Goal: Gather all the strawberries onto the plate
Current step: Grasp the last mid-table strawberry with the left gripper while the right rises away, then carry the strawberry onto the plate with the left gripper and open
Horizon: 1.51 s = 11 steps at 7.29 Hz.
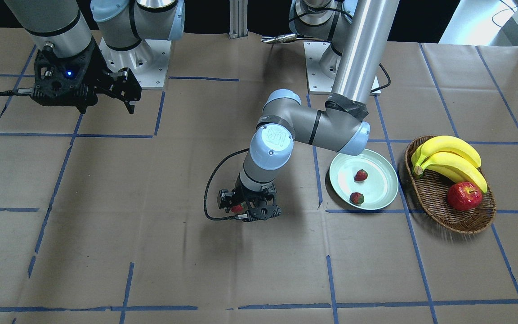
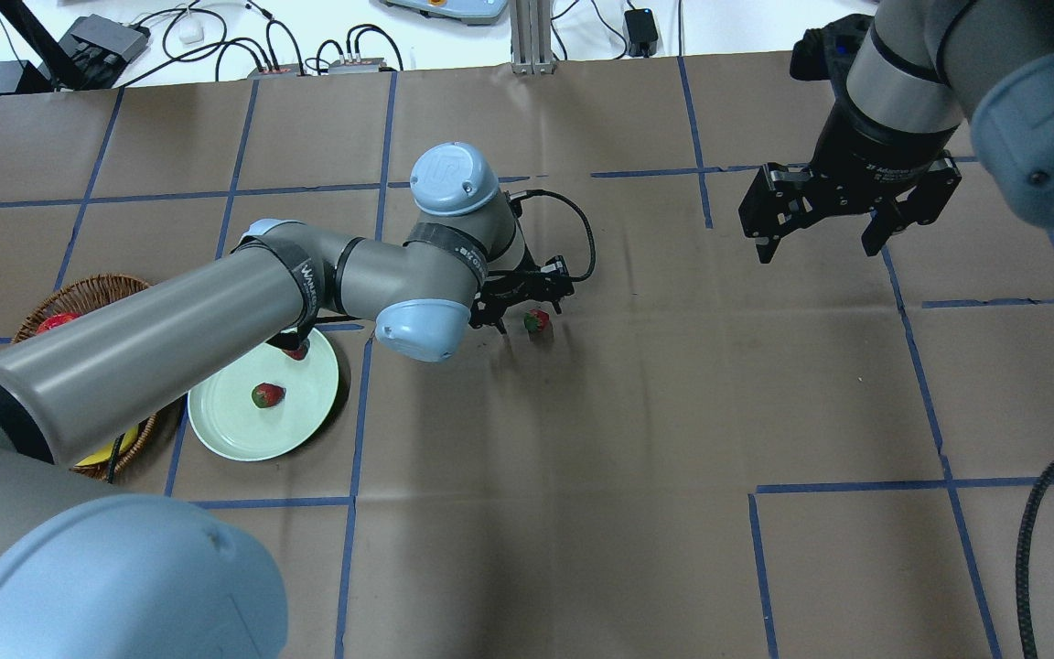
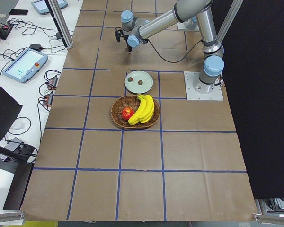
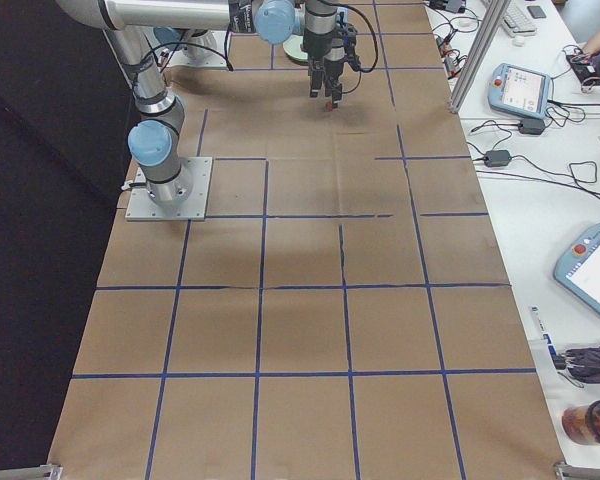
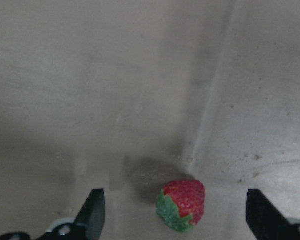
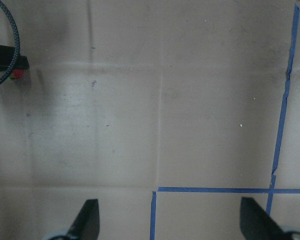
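A strawberry lies on the brown paper between the open fingers of my left gripper, which hangs low over it near the table's middle. The same berry shows in the front view and the overhead view. The pale green plate sits beside the left arm and holds two strawberries. In the overhead view one plate berry is clear and the other is half hidden by the arm. My right gripper is open and empty, high and far off.
A brown wicker basket with bananas and a red apple stands just beyond the plate, toward the table's left end. Blue tape lines grid the brown paper. The right wrist view shows bare paper under the open fingers.
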Tool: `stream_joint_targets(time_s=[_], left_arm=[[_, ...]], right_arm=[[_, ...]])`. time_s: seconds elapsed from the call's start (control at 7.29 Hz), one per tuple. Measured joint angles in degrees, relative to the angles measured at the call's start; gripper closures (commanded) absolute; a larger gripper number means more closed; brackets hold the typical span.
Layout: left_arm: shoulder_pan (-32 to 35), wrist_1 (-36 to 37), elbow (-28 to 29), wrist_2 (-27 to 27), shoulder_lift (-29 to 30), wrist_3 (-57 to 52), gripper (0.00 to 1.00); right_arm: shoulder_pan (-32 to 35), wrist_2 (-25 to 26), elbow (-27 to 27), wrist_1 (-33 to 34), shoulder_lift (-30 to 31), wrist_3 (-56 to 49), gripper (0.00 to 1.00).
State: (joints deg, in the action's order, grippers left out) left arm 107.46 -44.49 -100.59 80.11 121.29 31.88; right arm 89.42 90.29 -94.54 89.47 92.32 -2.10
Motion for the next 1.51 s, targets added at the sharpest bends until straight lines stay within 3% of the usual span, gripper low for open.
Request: stream_joint_targets(time_s=[0.82, 1.1, 1.51], left_arm=[[-1.2, -1.7, -0.9, -0.7, -3.1, -5.4, 1.00], [-5.5, -7.3, -5.3, 5.7, -10.1, -20.6, 1.00], [-18.1, -8.8, -17.4, 12.8, -22.2, -48.3, 0.96]], right_arm=[[0.1, 0.6, 2.4, -3.1, 0.0, 0.3, 0.00], [0.1, 0.6, 2.2, -3.3, 0.1, 0.3, 0.00], [0.1, 0.7, 2.0, -3.3, 0.2, 0.3, 0.00]])
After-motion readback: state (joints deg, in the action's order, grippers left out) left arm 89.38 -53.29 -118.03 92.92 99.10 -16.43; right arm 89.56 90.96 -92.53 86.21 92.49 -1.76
